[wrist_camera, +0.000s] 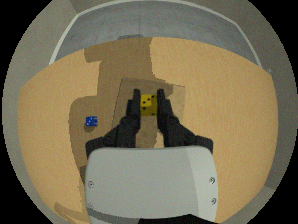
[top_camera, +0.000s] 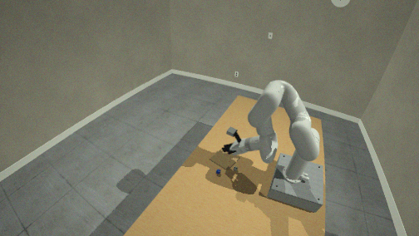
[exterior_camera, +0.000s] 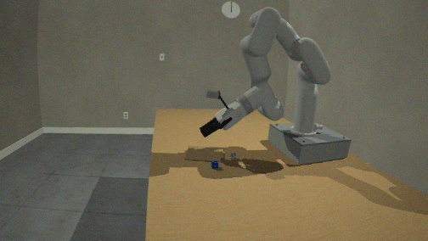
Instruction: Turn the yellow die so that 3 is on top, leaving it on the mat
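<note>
While gripper (wrist_camera: 148, 111) is clamped narrow on yellow die (wrist_camera: 148, 103), tilted well above mat (exterior_camera: 204, 154), w/ blue die (wrist_camera: 91, 121) at ~9 o'clock on wrist cam, risk: release from height → die bounces off mat, wrong face, or hits blue.

Arm (exterior_camera: 272, 47) was folded high, elbow up, forearm doubled back down toward its base. Wrist (exterior_camera: 255, 102) pitched forward and down, so the gripper (exterior_camera: 208, 128) hung tilted in the air. Fingers were clamped on the yellow die (wrist_camera: 148, 103), which sat between the tips, pips facing the wrist camera.
</note>
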Available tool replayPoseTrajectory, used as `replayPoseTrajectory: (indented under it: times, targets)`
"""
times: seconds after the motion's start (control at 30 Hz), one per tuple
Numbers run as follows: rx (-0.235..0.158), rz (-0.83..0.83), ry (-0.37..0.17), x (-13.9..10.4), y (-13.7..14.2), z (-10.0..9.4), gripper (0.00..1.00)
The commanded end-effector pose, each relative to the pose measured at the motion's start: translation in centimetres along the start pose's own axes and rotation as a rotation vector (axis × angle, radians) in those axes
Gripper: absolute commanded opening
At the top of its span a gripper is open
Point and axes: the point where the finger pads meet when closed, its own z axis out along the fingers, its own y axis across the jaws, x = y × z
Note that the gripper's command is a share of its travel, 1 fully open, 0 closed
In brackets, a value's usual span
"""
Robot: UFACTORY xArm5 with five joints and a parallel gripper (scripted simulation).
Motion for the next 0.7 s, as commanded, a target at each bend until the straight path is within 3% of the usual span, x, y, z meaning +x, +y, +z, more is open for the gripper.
replayPoseTrajectory:
  times: [0.0, 0.4, 0.67]
  targets:
    - [0.000, 0.001, 0.005, -1.5, 0.0, 1.1, 0.15]
    - [0.000, 0.001, 0.005, -4.0, 0.1, 3.0, 0.15]
    - [0.000, 0.001, 0.005, -4.4, 0.1, 3.2, 0.15]
